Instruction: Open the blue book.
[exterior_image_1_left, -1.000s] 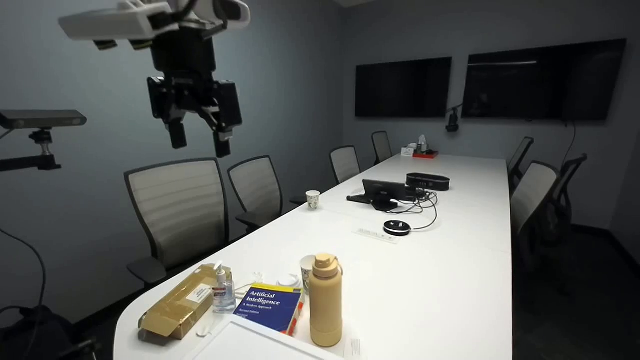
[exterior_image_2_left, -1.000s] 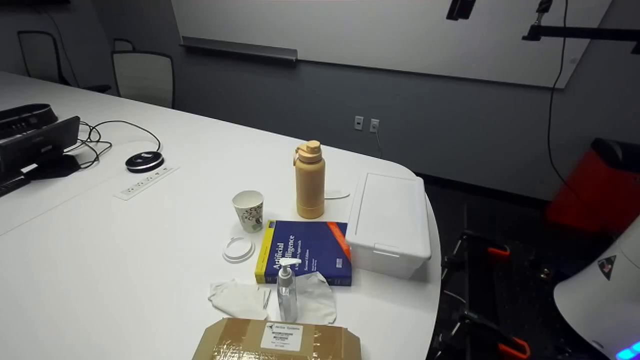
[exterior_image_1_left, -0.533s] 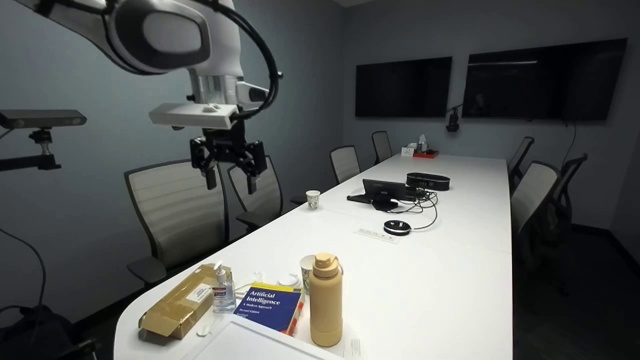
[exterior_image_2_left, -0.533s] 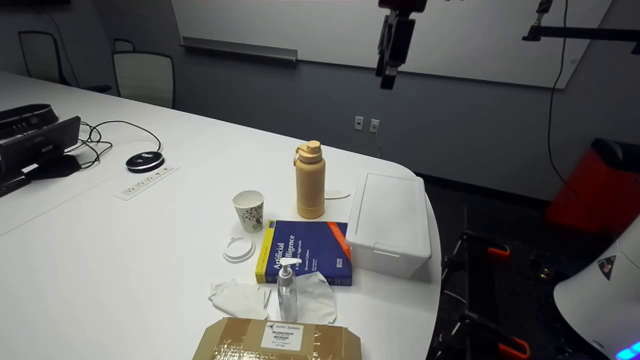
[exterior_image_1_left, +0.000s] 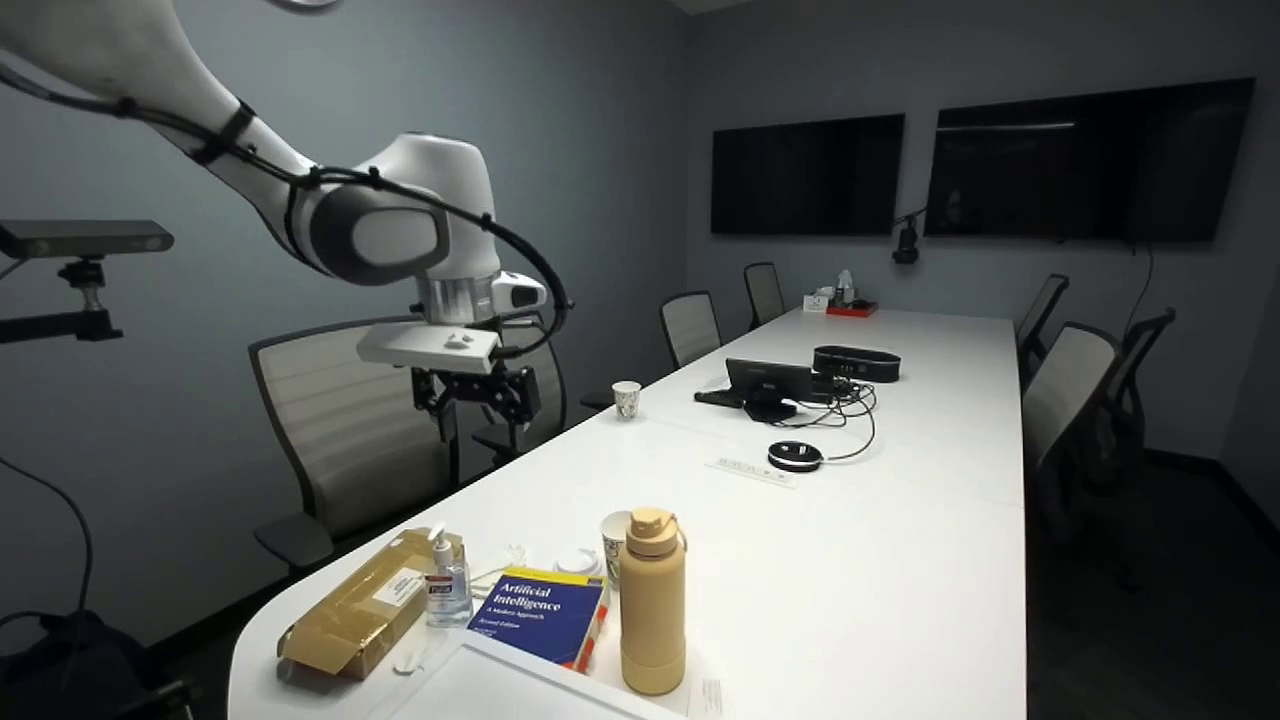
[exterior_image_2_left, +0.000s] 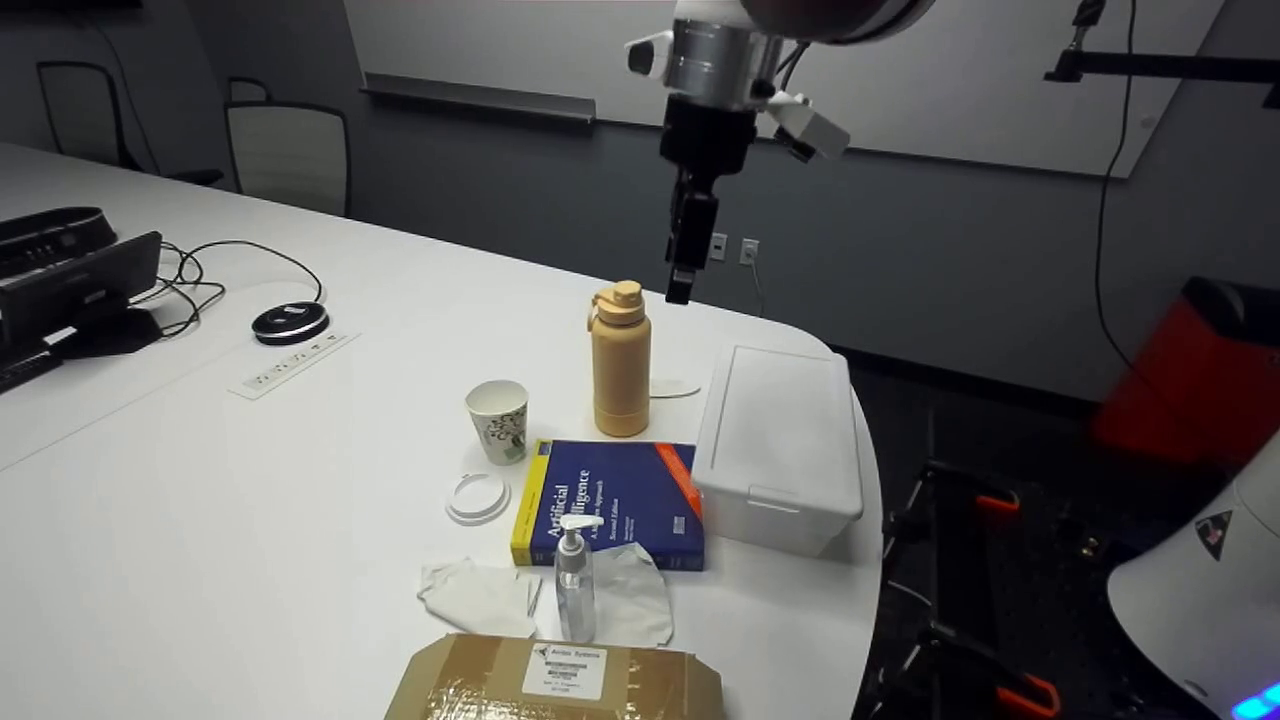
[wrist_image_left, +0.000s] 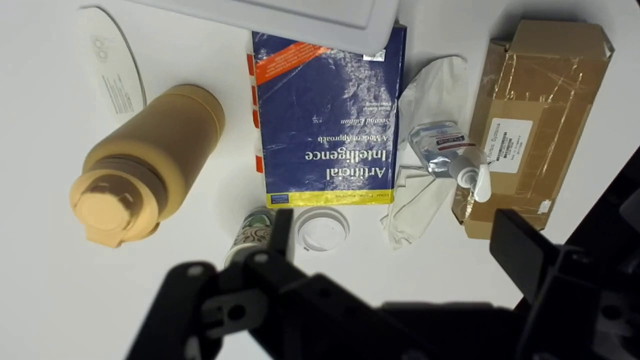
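Observation:
The blue book lies flat and closed on the white table; it shows in both exterior views (exterior_image_1_left: 545, 615) (exterior_image_2_left: 640, 490) and in the wrist view (wrist_image_left: 330, 110). It has white lettering, a yellow band and an orange corner stripe. In the wrist view the white box's edge hides part of one end. My gripper (exterior_image_1_left: 482, 432) is open with nothing between its fingers. It hangs well above the table, also in an exterior view (exterior_image_2_left: 680, 290). In the wrist view the fingers (wrist_image_left: 392, 225) are wide apart, past the book's yellow edge.
A tan bottle (exterior_image_2_left: 621, 370), a paper cup (exterior_image_2_left: 498, 425) and a white lid (exterior_image_2_left: 477, 499) stand near the book. A white box (exterior_image_2_left: 780, 440) adjoins one end. A sanitizer bottle (wrist_image_left: 445, 147), white cloths (wrist_image_left: 415, 210) and a taped cardboard box (wrist_image_left: 545, 120) lie along another side.
The arm has come down into view. The gripper has moved lower and over the table side, towards the things on it. The book and the other objects have not moved.

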